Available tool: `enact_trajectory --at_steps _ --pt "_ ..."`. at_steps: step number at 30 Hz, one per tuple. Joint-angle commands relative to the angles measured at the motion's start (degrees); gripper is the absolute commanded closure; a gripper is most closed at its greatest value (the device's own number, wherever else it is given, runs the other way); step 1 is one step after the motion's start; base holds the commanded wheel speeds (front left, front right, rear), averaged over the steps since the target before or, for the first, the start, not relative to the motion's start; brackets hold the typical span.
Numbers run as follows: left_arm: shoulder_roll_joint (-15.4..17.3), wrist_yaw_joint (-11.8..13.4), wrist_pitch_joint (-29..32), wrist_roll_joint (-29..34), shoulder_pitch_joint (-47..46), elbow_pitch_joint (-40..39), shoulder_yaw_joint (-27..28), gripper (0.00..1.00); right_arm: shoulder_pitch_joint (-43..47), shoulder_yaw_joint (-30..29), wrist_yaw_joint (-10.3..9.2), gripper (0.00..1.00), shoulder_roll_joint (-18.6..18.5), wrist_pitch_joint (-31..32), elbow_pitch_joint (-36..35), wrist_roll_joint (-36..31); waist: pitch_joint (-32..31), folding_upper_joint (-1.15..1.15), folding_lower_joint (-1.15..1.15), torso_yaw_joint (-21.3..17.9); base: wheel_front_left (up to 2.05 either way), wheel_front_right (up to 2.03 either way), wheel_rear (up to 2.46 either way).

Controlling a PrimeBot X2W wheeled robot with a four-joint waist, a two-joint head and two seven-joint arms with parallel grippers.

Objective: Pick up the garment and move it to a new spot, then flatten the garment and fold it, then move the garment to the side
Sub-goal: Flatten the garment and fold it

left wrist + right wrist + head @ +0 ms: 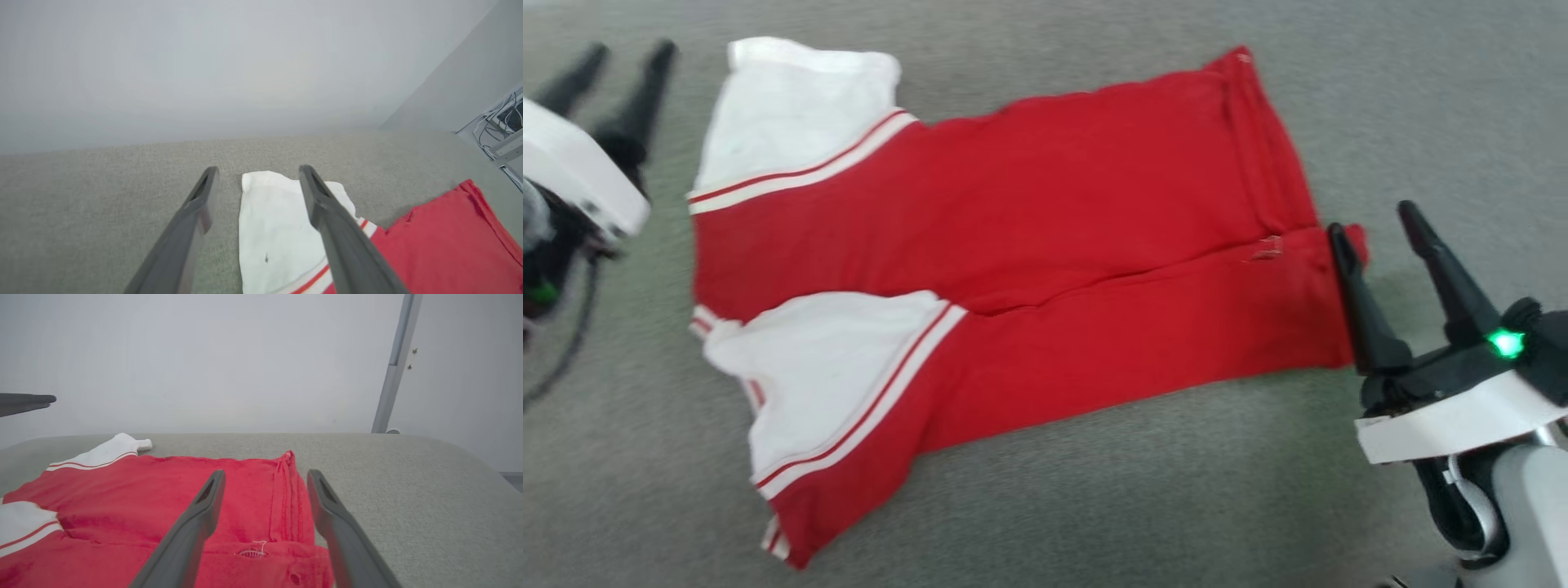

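Subject: red jersey-style T-shirt with white sleeves and red-and-white striped trim (pixel 1029 212), lying flat on the grey fabric-covered worktop (pixel 1094 490).
Lay of garment: folded in along its length, with one long fold line running from the sleeve end to the hem end.
Sleeve end: both white sleeves sit at my left pincer's end, one stacked nearer to me than the other.
Hem end: the stitched red hem sits at my right pincer's end.
Left pincer (pixel 627 53): fingers spread, nothing between them. It stands just beside the far white sleeve, apart from it. In the left wrist view that sleeve lies below and between the two fingers.
Right pincer (pixel 1372 220): fingers spread, pinching nothing. The inner finger (pixel 1356 294) stands at the hem edge, and a small red corner of the hem lies between the two fingers. I cannot tell whether it touches the cloth.
Right wrist: a green light (pixel 1507 343) is lit.
Beyond the right pincer: a pale metal post (pixel 392 375) against a pale wall.
Beyond the left pincer: loose cables (pixel 500 120) off the worktop's edge.
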Motion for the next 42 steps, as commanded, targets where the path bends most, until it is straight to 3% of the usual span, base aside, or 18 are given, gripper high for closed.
enact_trajectory --at_steps 1,7,15,18,22,24,25,26,27,34,42 --pt "-0.2 -0.5 1.5 0.5 -1.6 2.0 -0.3 0.00 -0.9 0.4 0.00 0.00 0.5 -1.2 0.6 0.1 1.0 0.00 0.00 -3.1 0.00 0.00 0.00" --pt "0.0 -3.4 18.0 1.7 -8.7 11.9 -5.1 0.00 -2.0 3.0 0.00 0.00 1.2 -3.9 3.8 1.3 2.1 0.00 0.00 -7.6 0.00 0.00 0.00" --pt "0.6 -4.6 37.9 -0.4 -14.2 18.9 -8.4 0.00 -2.8 6.9 0.00 0.00 0.7 -5.0 6.4 3.2 3.9 0.00 0.00 -10.7 0.00 0.00 0.00" --pt "0.4 -4.1 42.1 -0.8 -15.1 20.1 -9.1 0.00 -3.5 7.9 0.00 0.00 0.4 -5.2 6.5 3.5 5.0 0.00 0.00 -11.0 0.00 0.00 0.00" --pt "-0.8 -5.8 48.2 -1.6 -14.5 19.8 -11.0 0.00 -4.8 8.5 0.00 0.00 -0.3 -5.4 7.0 3.9 6.1 0.00 0.00 -10.7 0.00 0.00 0.00" --pt "-1.3 -6.5 49.2 -2.5 -14.4 19.3 -10.9 0.05 -5.5 8.7 0.00 0.00 -0.6 -5.1 7.2 3.7 6.3 0.00 0.00 -10.5 0.00 0.00 0.00" --pt "-1.8 -6.8 49.4 -3.1 -14.7 18.8 -10.5 0.38 -6.4 8.8 0.00 0.00 -0.9 -4.8 7.3 3.8 6.5 0.00 0.00 -10.3 0.00 0.00 0.00" --pt "-2.1 -7.1 49.4 -3.0 -15.1 18.5 -10.4 0.63 -7.6 9.1 0.00 0.00 -1.2 -4.0 7.4 4.0 6.6 0.00 0.00 -10.2 0.00 0.00 0.00" --pt "-2.1 -7.4 49.1 -2.4 -15.5 17.9 -10.6 1.00 -9.2 9.1 0.00 0.00 -1.5 -3.7 7.6 4.2 6.8 0.00 0.00 -10.2 0.00 0.00 0.00" --pt "-3.0 -8.5 47.4 -2.0 -17.6 16.2 -10.4 1.00 -24.5 14.4 0.00 0.00 -5.2 6.9 13.9 4.5 8.6 0.00 0.00 -8.0 0.00 0.00 0.00" --pt "-5.6 -8.9 45.4 -0.2 -20.7 13.9 -10.7 1.00 -42.7 25.1 0.00 0.00 -10.1 27.8 22.9 16.0 11.4 0.00 0.00 -3.6 0.00 0.00 0.00"
